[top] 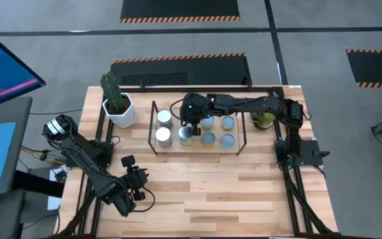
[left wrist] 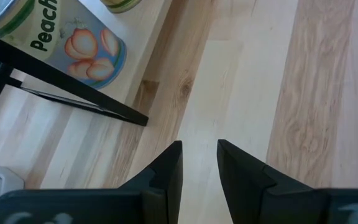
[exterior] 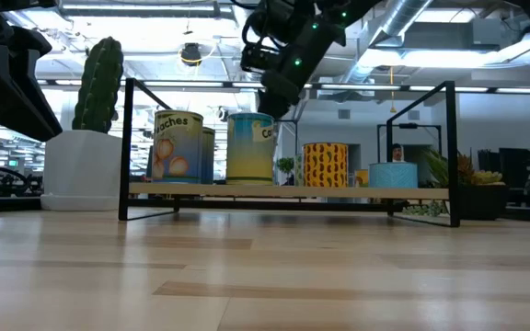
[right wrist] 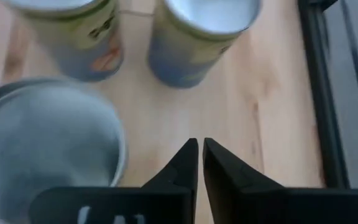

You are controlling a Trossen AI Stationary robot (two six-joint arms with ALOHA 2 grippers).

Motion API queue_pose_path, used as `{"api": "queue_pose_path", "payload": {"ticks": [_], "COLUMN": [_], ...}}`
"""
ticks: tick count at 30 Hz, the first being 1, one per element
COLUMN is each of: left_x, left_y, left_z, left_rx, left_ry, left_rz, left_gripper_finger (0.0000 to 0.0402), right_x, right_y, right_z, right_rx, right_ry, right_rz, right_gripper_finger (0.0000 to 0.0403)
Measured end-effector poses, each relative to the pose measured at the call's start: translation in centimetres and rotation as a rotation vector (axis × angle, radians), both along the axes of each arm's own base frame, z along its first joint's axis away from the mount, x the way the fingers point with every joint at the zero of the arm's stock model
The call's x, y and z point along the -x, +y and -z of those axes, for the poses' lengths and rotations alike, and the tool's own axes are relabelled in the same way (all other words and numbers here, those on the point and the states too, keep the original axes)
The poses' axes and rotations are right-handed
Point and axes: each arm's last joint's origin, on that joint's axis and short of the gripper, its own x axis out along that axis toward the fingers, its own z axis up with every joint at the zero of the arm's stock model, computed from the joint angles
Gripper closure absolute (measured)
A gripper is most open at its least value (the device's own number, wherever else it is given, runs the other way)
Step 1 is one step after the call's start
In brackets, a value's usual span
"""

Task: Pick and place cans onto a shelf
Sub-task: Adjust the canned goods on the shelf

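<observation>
Wooden table (top: 211, 192); black wire shelf (top: 241, 147) along its far side holds about seven cans (top: 164, 137) in two rows. Right gripper (top: 190, 124) hovers above the shelf cans, fingers nearly pressed together, empty. Left gripper (top: 136, 178) waits near front-left, fingers slightly apart, empty.

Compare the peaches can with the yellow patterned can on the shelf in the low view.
The peaches can is taller and stands near the shelf's cactus end; the yellow patterned can is shorter and sits towards the middle. The peaches can carries a pale label with fruit pictures and lettering, while the yellow patterned can is bright yellow with dark markings all over. Both stand upright on the shelf, and no gripper touches either.
</observation>
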Motion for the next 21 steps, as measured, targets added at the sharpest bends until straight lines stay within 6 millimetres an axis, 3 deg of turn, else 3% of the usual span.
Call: {"api": "queue_pose_path", "payload": {"ticks": [11, 21], "left_x": [0.0, 0.0], "left_y": [0.0, 0.0], "left_z": [0.0, 0.0], "left_rx": [-0.001, -0.001], "left_ry": [0.0, 0.001], "left_rz": [0.0, 0.0], "left_gripper_finger": [0.0313, 0.0313], "right_x": [0.1, 0.1], "right_y": [1.9, 2.5], "right_z": [0.0, 0.0], "right_rx": [-0.034, -0.035], "right_ry": [0.043, 0.045], "right_rz": [-0.061, -0.074], "right_gripper_finger": [0.0371, 0.0372]}}
